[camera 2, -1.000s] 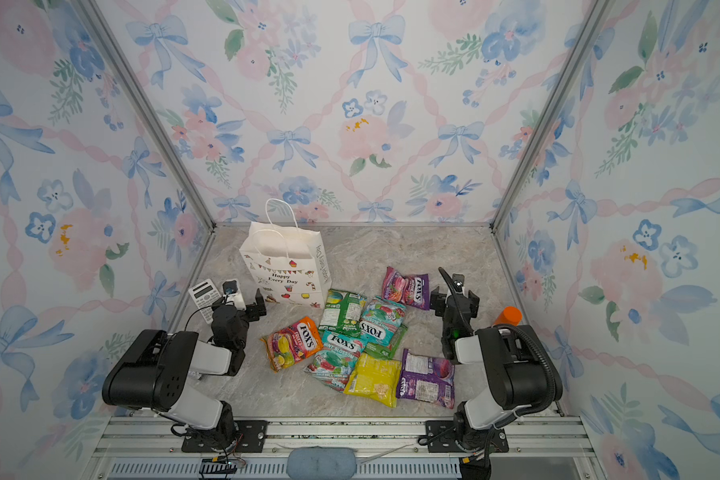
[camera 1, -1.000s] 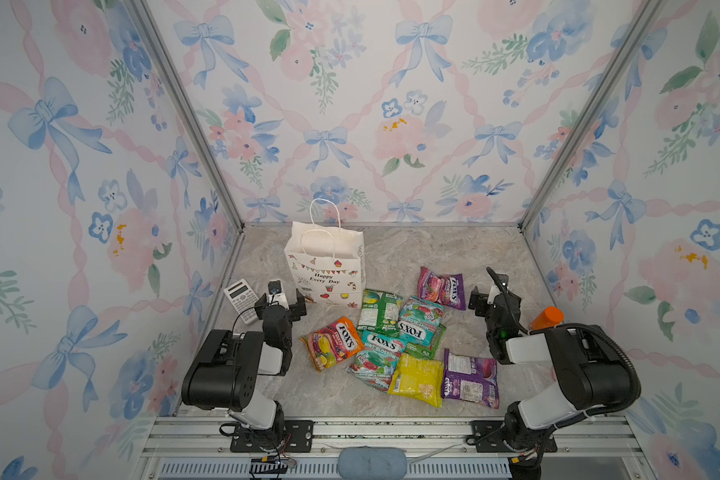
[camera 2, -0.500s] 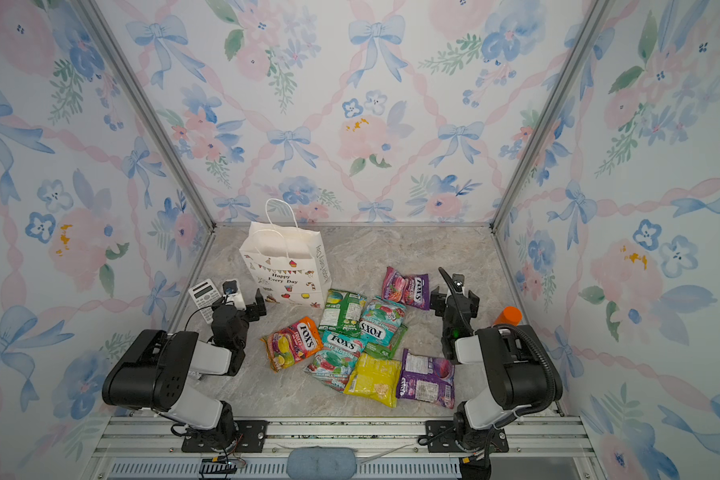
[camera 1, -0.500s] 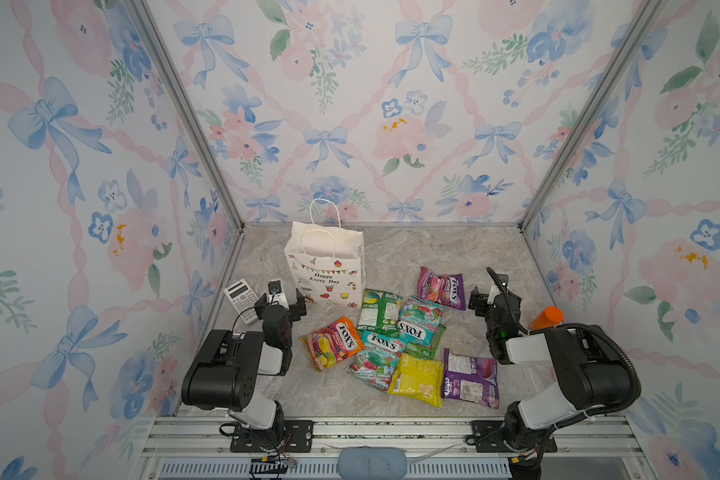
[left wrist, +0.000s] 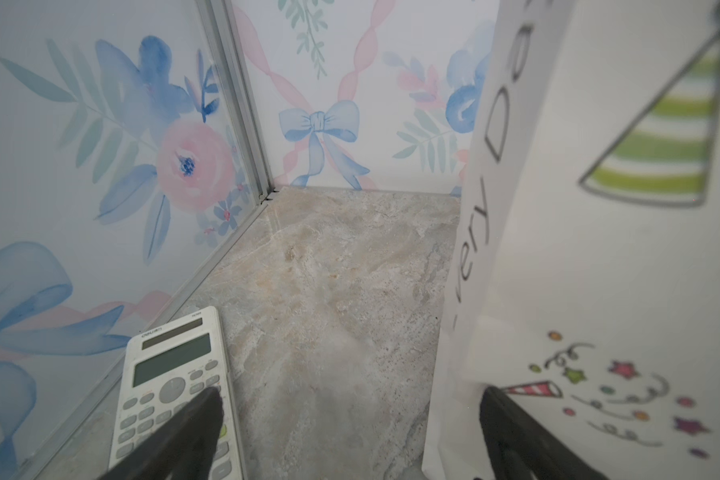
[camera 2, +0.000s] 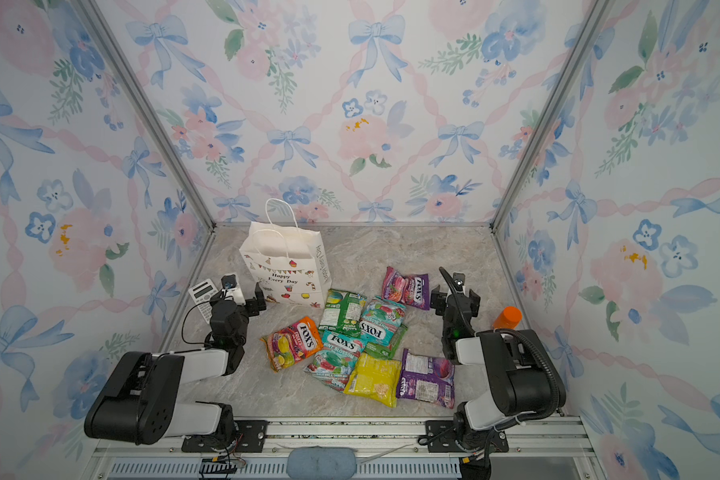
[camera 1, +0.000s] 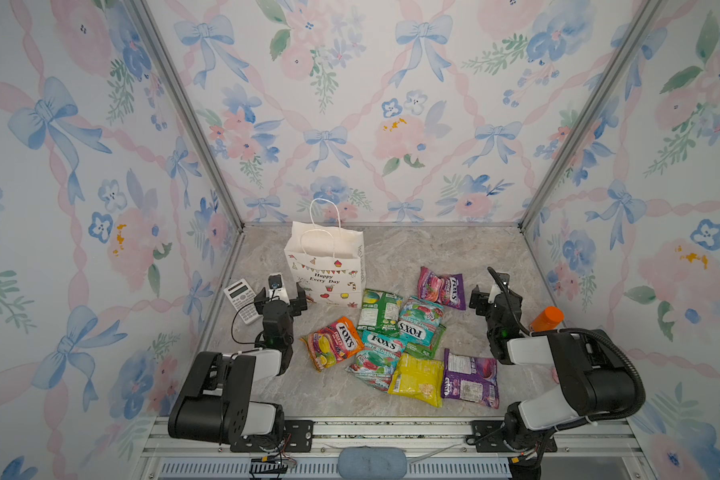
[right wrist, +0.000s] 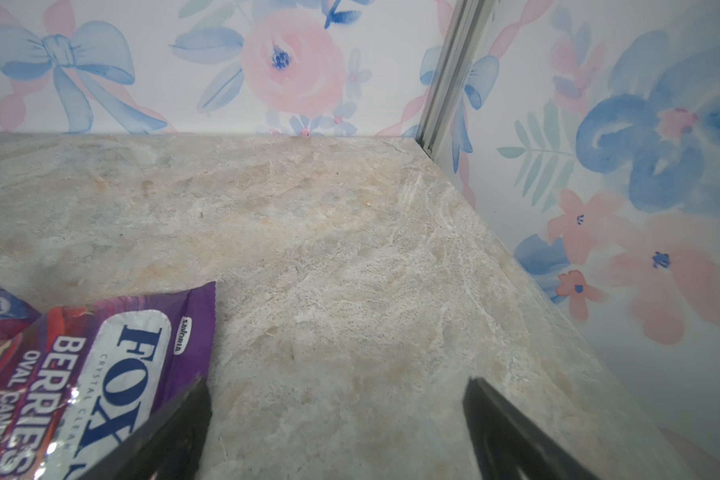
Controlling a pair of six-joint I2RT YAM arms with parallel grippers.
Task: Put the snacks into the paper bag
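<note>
The white paper bag [camera 1: 325,266] [camera 2: 285,270] stands upright and open at the back left. Several snacks lie flat in front of it: orange [camera 1: 335,343], green [camera 1: 378,311], teal [camera 1: 418,322], yellow [camera 1: 417,378] and purple [camera 1: 470,378] packets. Another purple packet [camera 1: 441,287] [right wrist: 100,365] lies apart at the back. My left gripper [camera 1: 281,300] [left wrist: 352,397] stands open and empty low beside the bag's near left corner [left wrist: 578,291]. My right gripper [camera 1: 495,301] [right wrist: 337,385] is open and empty over bare floor, just right of that purple packet.
A white calculator [camera 1: 242,300] [left wrist: 175,386] lies against the left wall next to my left gripper. An orange-capped bottle [camera 1: 547,318] stands by the right wall behind my right arm. Flowered walls close in the marble floor [camera 1: 433,249] on three sides.
</note>
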